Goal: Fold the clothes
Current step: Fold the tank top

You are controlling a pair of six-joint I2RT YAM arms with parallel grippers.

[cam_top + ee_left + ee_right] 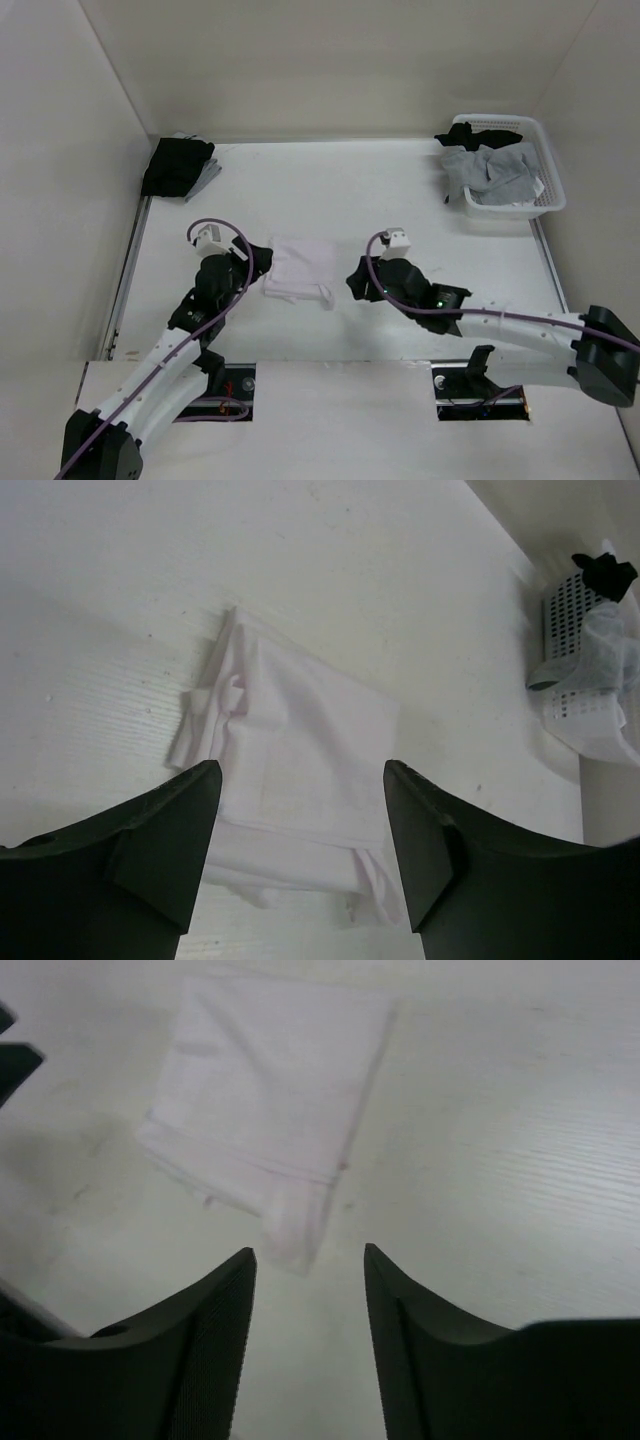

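Shirt [298, 270] is laid folded small on table [420, 200]; L gripper [302, 770] is spread wide at its left, R gripper [308, 1252] parted at its right, nothing held. Loose near-edge layers could be snagged by either & fold undone.

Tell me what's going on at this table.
Two robot arms are folding a white T-shirt. It lies as a small folded rectangle on the table between them. The left claw hangs open at the shirt's left edge, and the right claw is open just off its right side. Neither is holding anything. A white basket of grey and black garments sits far right, and a black cloth pile far left.
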